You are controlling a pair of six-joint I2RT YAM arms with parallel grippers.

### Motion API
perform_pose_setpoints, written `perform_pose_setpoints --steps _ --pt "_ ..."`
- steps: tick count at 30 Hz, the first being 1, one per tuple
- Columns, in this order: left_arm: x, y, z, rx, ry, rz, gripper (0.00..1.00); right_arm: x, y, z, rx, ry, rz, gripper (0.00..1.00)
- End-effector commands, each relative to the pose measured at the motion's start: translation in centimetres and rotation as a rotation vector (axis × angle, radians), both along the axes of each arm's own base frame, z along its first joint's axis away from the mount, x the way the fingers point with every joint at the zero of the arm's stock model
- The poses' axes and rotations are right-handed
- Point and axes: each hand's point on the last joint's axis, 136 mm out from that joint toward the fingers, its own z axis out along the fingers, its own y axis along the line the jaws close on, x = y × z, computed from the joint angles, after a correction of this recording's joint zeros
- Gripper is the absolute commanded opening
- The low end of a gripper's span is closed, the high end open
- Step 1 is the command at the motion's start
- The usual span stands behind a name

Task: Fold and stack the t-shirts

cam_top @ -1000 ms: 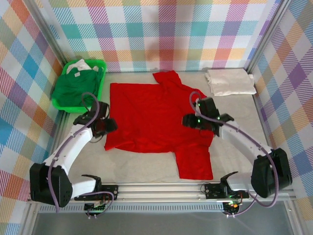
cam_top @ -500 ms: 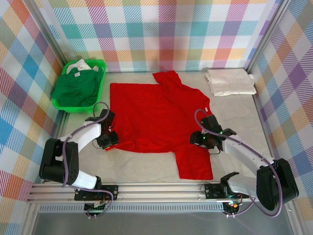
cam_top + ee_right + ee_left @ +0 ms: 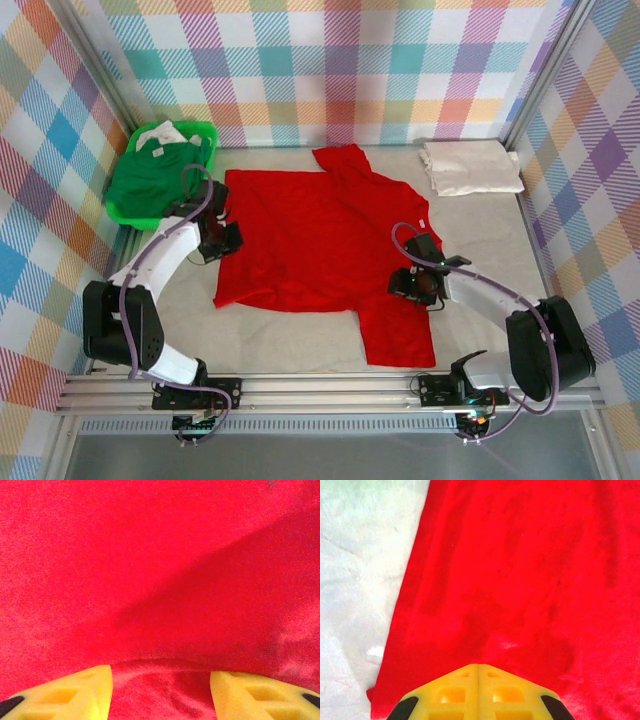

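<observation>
The red t-shirt (image 3: 310,230) lies spread flat on the table, one sleeve reaching toward the near edge. My left gripper (image 3: 224,238) sits at its left edge. In the left wrist view that gripper (image 3: 478,666) is shut, with the red t-shirt (image 3: 520,555) lying flat beneath it. My right gripper (image 3: 404,283) rests low on the shirt's right side. Seen from the right wrist, this gripper (image 3: 160,682) is open, a raised fold of the red t-shirt (image 3: 150,555) between its fingers (image 3: 95,690). A cream-white t-shirt (image 3: 470,166) lies folded at the back right. A dark green t-shirt (image 3: 150,182) fills the basket.
The bright green plastic basket (image 3: 207,130) stands at the back left, close to my left arm. Checked walls enclose the table on three sides. A metal rail (image 3: 330,385) runs along the near edge. Bare tabletop (image 3: 480,235) lies right of the red shirt.
My left gripper went from the shirt's lower left hem up along its left edge and shut. My right gripper came toward the near side and settled on the shirt's right part.
</observation>
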Motion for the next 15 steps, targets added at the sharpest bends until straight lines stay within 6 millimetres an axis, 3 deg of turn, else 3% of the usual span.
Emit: perform_pose_setpoints --steps 1,2,3,6,10,15 --pt "-3.7 1.1 -1.9 0.031 0.129 0.0 0.0 1.8 0.5 1.5 0.027 -0.058 -0.001 0.55" --pt "-4.5 1.6 -2.4 0.032 0.137 0.023 0.05 1.8 0.5 1.5 0.029 -0.064 -0.002 0.55" --pt "-5.4 2.0 -2.9 0.028 0.155 0.044 0.23 1.7 0.4 1.4 0.027 -0.064 -0.001 0.55" --pt "-7.7 3.3 -4.3 0.04 0.196 0.094 0.43 1.3 0.4 0.7 0.028 -0.049 0.003 0.56" --pt "-10.1 4.5 -5.6 0.037 0.229 0.156 0.5 0.8 0.4 0.1 0.028 -0.024 0.015 0.57" --pt "-10.7 3.3 -7.4 -0.045 0.236 0.176 0.5 0.8 0.1 0.2 0.016 -0.039 0.006 0.58"
